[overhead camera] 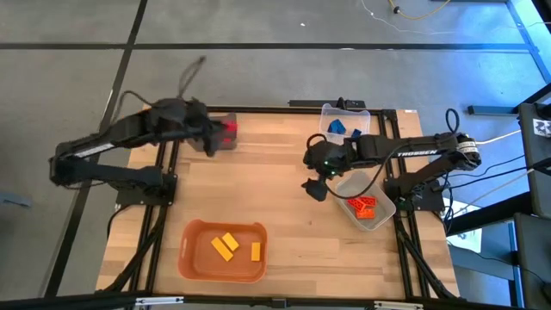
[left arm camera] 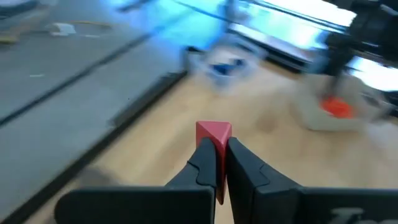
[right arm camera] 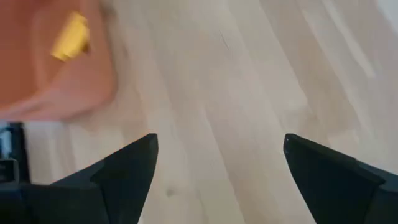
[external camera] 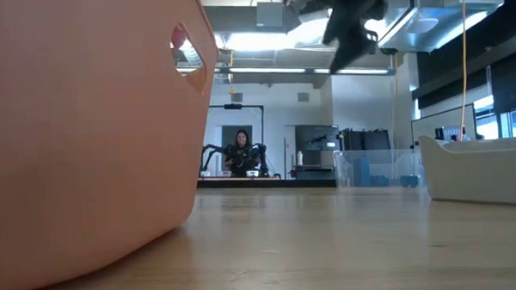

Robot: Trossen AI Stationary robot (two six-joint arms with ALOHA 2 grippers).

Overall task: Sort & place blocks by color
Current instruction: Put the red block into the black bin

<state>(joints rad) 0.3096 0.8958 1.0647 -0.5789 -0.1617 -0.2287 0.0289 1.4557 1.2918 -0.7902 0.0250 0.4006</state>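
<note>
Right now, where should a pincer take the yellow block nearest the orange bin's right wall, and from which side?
Take the yellow block across its two long sides at mid-length, coming straight down. It lies flat, clear of the other yellow blocks, and the orange bin walls would likely block any side approach.

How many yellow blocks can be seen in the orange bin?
3. All three small yellow plastic blocks lie inside the orange plastic bin at the table's near edge: two near the middle, one toward its right. Others may be hidden.

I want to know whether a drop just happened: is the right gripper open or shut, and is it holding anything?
Open and empty: the right gripper shows its fingers spread wide with only bare table between them.
</note>
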